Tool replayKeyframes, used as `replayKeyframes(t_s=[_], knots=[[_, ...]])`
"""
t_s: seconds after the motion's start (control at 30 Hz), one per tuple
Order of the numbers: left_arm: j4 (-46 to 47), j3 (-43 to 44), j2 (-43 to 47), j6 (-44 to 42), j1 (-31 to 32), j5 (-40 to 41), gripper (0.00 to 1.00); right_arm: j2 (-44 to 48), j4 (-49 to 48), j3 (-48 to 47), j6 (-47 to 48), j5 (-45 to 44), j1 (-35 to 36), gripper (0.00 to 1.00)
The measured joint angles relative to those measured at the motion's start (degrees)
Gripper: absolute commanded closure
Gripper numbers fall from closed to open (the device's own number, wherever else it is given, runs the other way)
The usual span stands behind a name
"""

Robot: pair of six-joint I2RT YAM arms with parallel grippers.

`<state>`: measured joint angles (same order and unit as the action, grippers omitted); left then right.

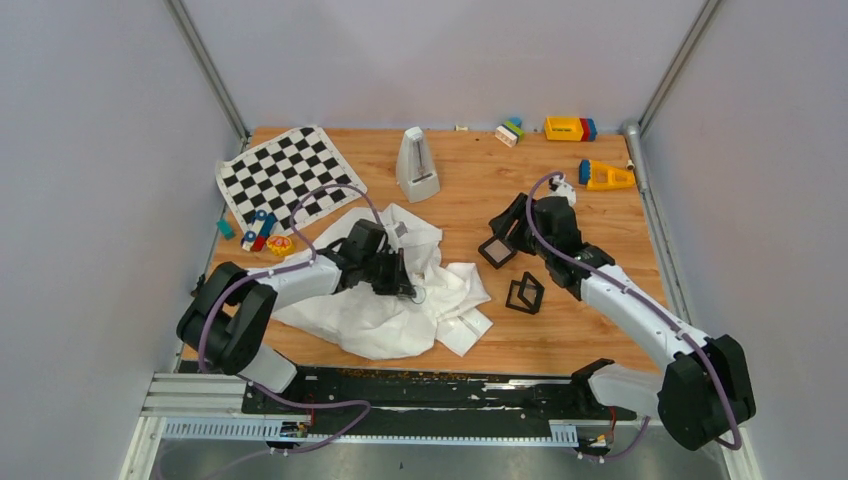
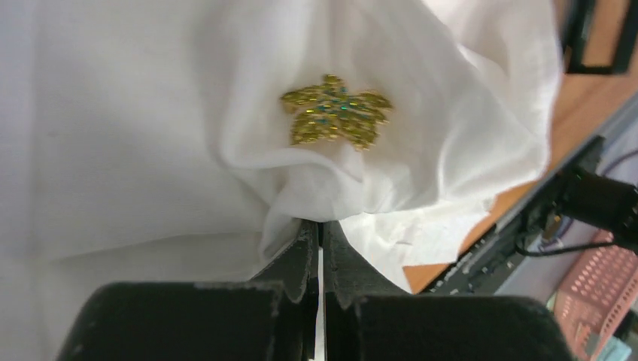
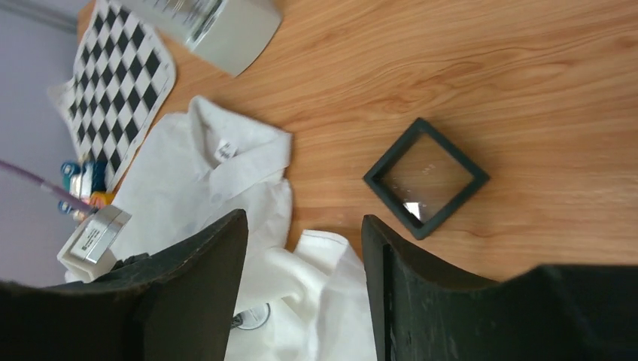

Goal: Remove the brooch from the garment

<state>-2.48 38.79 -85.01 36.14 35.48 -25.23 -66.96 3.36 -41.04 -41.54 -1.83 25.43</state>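
the garment (image 1: 372, 318) lies crumpled on the wooden table (image 1: 610, 235), in front of the left arm, its collar end toward the chequered mat (image 1: 288, 176). the left gripper (image 2: 320, 227) is down in the middle of the cloth. its 2 fingers are pressed almost together, with only a thin white sliver between them, and a bunched fold of the garment is pinched at their tips. the brooch (image 2: 336, 113) sits just beyond those tips, on the top of the raised fold. it is a small star-like cluster of gold glitter with greenish flecks, and it is on the cloth, not between the fingers. in the top view it is too small to pick out.

the right gripper (image 3: 305, 226) is about half open and holds nothing. it hangs above bare wood near the right edge of the garment, and a flat black square box (image 3: 426, 178) with a clear face lies on the table just past its fingers. a 2nd black square frame (image 1: 525, 293) stands tilted on edge nearer the arm bases, apart from the cloth. a grey wedge-shaped case (image 1: 417, 165) stands upright behind the garment, beside the mat.
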Motion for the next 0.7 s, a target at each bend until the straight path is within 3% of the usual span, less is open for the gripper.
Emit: replayKeyframes(t_s=[0.17, 0.4, 0.57, 0.7], knots=[[-6.4, 2.9, -2.5, -4.4, -8.7, 5.9, 1.0, 0.0, 15.9, -8.6, -1.4, -10.8, 0.0, 0.43], [-8.7, 4.3, -0.2, -7.9, -15.4, 19.3, 1.0, -0.1, 27.8, -8.4, -0.8, -15.1, 0.0, 0.45], [-9.3, 1.9, 9.4, -11.6, -13.3, 28.5, 1.0, -1.9, 33.0, -8.0, -1.2, -15.7, 0.0, 0.47], [-4.8, -1.8, 19.8, -16.6, -3.2, 32.9, 1.0, -4.0, 34.5, -8.0, -1.5, -15.7, 0.0, 0.51]])
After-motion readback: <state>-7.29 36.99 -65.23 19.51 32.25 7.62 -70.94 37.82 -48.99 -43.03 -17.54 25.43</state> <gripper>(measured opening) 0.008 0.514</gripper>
